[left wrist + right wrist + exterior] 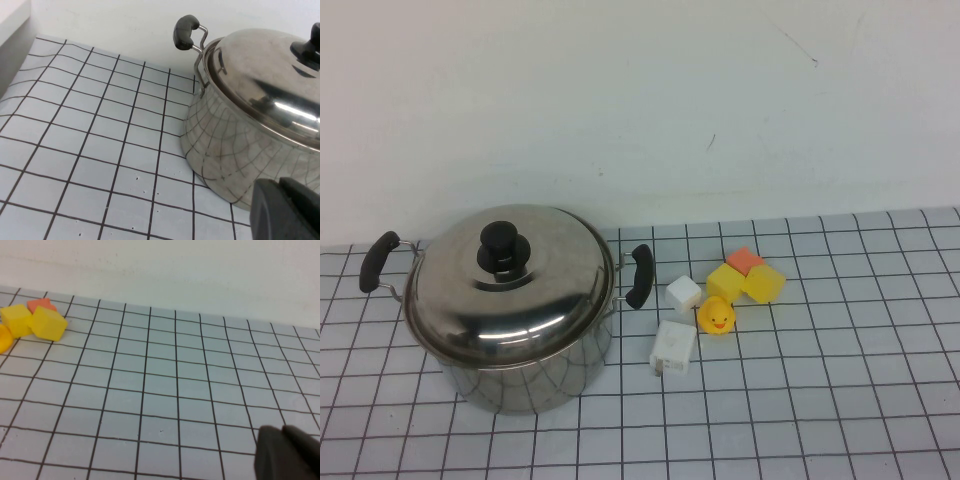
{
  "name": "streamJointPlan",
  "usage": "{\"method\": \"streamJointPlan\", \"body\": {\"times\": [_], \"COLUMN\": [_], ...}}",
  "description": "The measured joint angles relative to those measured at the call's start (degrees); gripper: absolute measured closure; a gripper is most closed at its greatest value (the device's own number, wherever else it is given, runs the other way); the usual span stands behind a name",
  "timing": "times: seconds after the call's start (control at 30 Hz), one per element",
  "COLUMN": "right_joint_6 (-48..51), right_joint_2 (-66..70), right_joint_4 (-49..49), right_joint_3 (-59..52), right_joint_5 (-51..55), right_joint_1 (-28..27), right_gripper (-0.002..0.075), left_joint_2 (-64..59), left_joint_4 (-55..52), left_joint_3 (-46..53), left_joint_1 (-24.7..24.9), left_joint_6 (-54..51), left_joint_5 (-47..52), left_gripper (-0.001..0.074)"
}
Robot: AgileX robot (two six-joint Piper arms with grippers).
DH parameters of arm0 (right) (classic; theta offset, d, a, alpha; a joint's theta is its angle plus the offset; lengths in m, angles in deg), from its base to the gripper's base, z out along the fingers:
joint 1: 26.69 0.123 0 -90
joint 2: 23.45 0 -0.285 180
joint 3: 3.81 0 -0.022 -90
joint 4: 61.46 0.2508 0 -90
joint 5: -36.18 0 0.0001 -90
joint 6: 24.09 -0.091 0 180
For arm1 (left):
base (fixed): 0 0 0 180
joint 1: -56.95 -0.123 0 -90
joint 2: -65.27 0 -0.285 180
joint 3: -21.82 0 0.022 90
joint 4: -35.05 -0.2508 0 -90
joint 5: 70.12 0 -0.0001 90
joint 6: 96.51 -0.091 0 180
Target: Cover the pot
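Observation:
The pot (530,380) is a large shiny steel stockpot with two black side handles, standing at the left of the checked table. A domed steel lid (510,275) with a black knob (502,245) sits on its rim. Neither arm shows in the high view. In the left wrist view my left gripper (280,187) is shut and empty, raised in front of the pot's wall (235,145), below the lid (265,85) and a handle (185,32). In the right wrist view my right gripper (282,432) is shut and empty over bare checked cloth.
To the right of the pot lie a white cube (683,292), a white block (674,347), a yellow duck (717,316), two yellow cubes (765,283) and an orange cube (745,259). The yellow cubes (48,323) also show in the right wrist view. A white wall stands behind.

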Motion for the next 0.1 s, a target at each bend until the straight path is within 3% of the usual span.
{"method": "streamJointPlan", "body": {"times": [0.1], "right_joint_6": [0.00], "right_joint_2": [0.00], "right_joint_4": [0.00], "right_joint_3": [0.00], "right_joint_5": [0.00], "right_joint_1": [0.00], "right_gripper": [0.0726], "left_joint_2": [0.00], "left_joint_4": [0.00], "left_joint_3": [0.00], "left_joint_1": [0.00], "left_joint_6": [0.00], "left_joint_5": [0.00], "left_gripper": [0.0738]}}
